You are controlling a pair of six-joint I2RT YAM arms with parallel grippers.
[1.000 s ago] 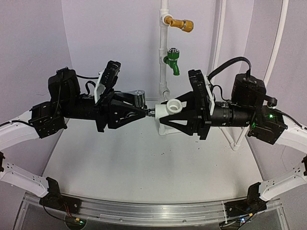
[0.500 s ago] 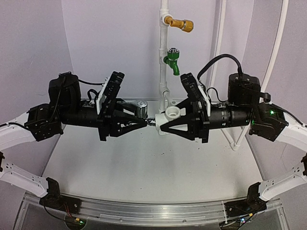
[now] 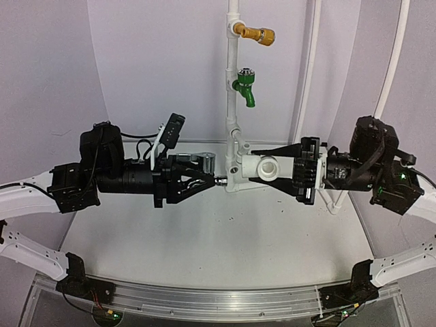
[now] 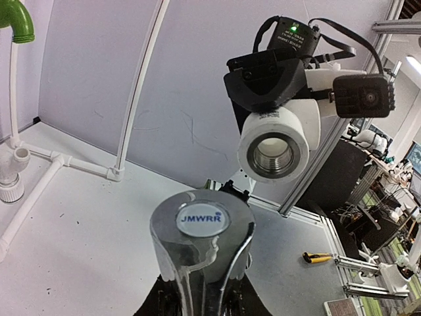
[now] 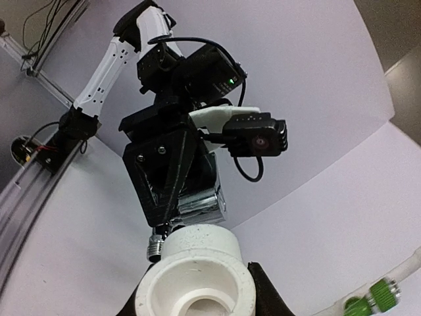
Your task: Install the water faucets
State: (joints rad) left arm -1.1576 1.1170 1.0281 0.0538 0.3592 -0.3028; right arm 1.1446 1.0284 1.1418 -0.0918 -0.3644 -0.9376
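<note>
The metal tap (image 3: 199,161) and the white fitting (image 3: 263,166) are being held apart in mid-air above the surface (image 3: 204,245), just in front of the foot of the pipe riser (image 3: 232,102) that is carrying the green tap (image 3: 244,86). The left pincer (image 3: 204,178) is clamping the tap body, with the lever handle lying on top and the threaded stem (image 3: 221,180) pointing at the fitting. The right pincer (image 3: 248,167) is gripping the fitting by its sides, and its threaded socket (image 4: 272,157) is facing the tap. The stem tip is sitting short of the fitting's rim; it is not entering. Judged from this, the step in hand is starting the thread. Doing it well is calling for bringing stem and socket onto one axis, pressing lightly, and turning only once the threads are catching, since a tilted start is risking cross-threading.
</note>
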